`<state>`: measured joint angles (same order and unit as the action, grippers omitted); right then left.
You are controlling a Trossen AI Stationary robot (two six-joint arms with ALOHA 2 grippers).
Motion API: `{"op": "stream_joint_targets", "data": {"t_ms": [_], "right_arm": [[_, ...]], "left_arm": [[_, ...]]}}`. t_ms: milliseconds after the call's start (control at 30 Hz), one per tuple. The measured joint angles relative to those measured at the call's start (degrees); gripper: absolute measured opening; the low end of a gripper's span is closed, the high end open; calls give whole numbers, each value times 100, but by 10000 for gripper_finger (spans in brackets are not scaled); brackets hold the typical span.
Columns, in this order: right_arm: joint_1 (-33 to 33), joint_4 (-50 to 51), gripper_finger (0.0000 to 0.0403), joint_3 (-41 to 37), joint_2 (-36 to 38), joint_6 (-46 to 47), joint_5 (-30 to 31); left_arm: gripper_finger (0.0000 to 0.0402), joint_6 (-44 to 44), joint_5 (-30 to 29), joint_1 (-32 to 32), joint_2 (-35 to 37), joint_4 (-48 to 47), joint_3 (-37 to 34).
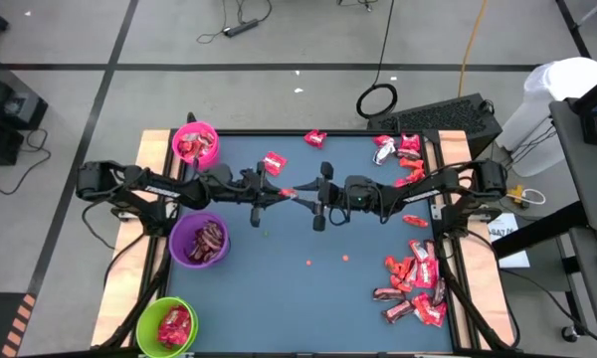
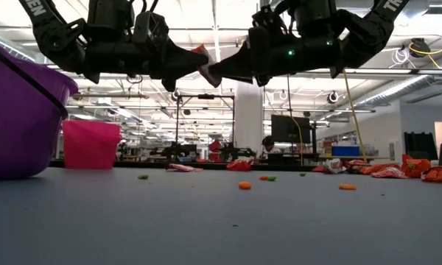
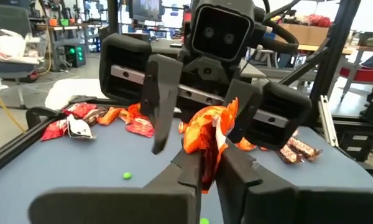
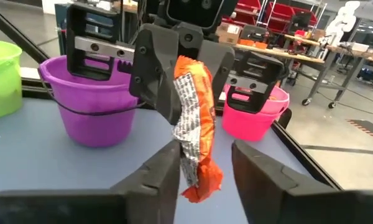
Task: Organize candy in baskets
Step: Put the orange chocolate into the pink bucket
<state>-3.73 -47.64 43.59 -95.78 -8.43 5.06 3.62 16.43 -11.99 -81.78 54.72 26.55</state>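
Above the middle of the desk the two arms meet nose to nose, with one orange-red wrapped candy between them, well clear of the surface. The left tool has its fingers narrowed onto one end of the wrapper and holds it. The right tool has its fingers spread a little to either side of the other end; the right wrist view shows gaps between them and the wrapper, so it looks to be letting go rather than gripping.

The piece hangs crumpled and slightly twisted, so it is surely light, soft and easily bent. The glossy wrapper is likely slippery. A pinch across the flat faces near the middle of the body should hold better than one on the loose crimped end, which could slide or tear free.

The pink basket, the purple basket and the lime green basket stand in a line down the left side of the desk, each already holding some pieces. A large heap of wrapped candies lies on the right side, more are scattered near the far right corner, and two lie at the far edge. Much sorting appears to remain.
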Motion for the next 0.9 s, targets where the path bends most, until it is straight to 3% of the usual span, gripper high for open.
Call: {"op": "stream_joint_targets", "data": {"t_ms": [133, 233, 433, 667, 900], "right_arm": [[1, 820, 160, 2, 416, -83, 45], [15, 1896, 166, 2, 924, 43, 402], [4, 4021, 164, 4, 1959, 629, 598], [7, 5115, 164, 7, 2335, 1196, 595], [2, 5233, 164, 2, 2037, 1227, 592]], "left_arm": [[35, 13, -21, -4, 11, -55, 0], [40, 160, -45, -100, 161, -388, 0], [38, 114, -350, -555, 1174, -2976, 451], [38, -302, -2364, -1028, 2286, -6447, 1433], [38, -265, -4269, -1797, 2656, -8655, 1993]]}}
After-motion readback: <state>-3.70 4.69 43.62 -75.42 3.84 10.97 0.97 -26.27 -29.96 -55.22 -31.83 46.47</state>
